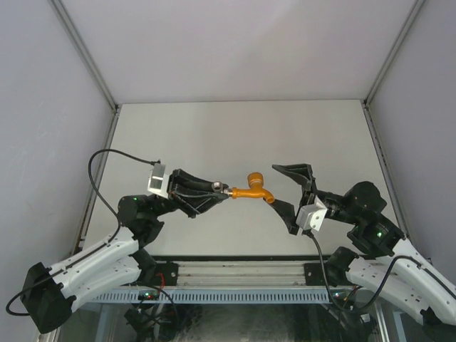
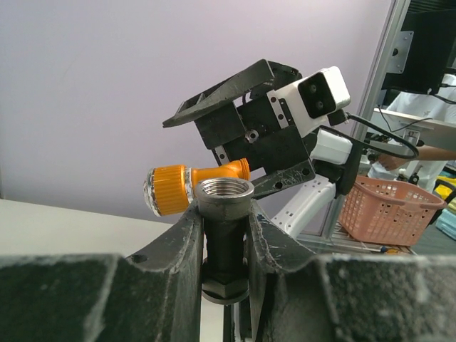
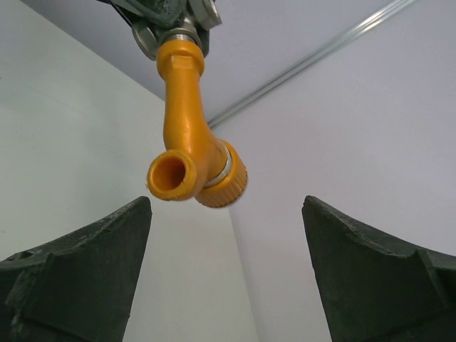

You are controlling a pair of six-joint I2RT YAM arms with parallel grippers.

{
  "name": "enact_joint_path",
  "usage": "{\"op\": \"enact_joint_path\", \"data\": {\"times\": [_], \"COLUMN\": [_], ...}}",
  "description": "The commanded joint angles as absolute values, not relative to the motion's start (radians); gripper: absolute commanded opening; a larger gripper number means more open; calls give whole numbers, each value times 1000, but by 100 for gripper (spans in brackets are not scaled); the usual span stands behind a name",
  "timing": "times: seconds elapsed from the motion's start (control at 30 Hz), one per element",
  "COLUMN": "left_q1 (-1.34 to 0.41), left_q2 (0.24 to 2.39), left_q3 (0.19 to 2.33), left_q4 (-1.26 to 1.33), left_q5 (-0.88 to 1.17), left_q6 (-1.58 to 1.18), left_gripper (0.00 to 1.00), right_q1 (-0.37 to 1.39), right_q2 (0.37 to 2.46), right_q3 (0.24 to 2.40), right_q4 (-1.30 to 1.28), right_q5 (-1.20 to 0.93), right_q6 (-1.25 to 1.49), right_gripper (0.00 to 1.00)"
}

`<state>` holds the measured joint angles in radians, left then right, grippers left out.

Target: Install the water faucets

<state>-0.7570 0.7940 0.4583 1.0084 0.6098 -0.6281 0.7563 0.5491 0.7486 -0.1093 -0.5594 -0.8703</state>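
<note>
Orange plastic angled-spout tap (image 1: 256, 192) held up in mid-air.
Left gripper (image 1: 219, 189) clamps its grey metal threaded fitting (image 2: 224, 197); right gripper (image 3: 224, 249) gapes wide at the tap's outlet. An off-centre squeeze could wrench it loose.

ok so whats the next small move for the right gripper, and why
Probably ease the right gripper forward until its fingers flank the orange tap, ready to close. Its jaws stand open with the tap centred ahead of them, ungripped. The tap appears carried only by the grey fitting, which the left gripper is shut on.
</note>
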Motion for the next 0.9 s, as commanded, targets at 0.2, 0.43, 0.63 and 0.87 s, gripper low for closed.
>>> {"op": "enact_joint_path", "data": {"times": [0.2,0.43,0.63,0.87], "left_q1": [-761,-761,-761,-761], "left_q2": [796,796,798,806], "left_q3": [538,537,538,538], "left_q4": [1081,1083,1083,1079], "left_q5": [623,624,642,664], "left_q6": [-667,-667,-666,-620], "left_gripper": [0,0,0,0], "right_q1": [833,836,836,831], "right_q2": [620,650,673,693], "right_q3": [804,806,809,842], "right_q4": [-41,-12,9,28], "right_q5": [-583,-654,-695,-787], "right_q6": [-910,-838,-696,-434], "right_gripper": [70,53,26,0]}}
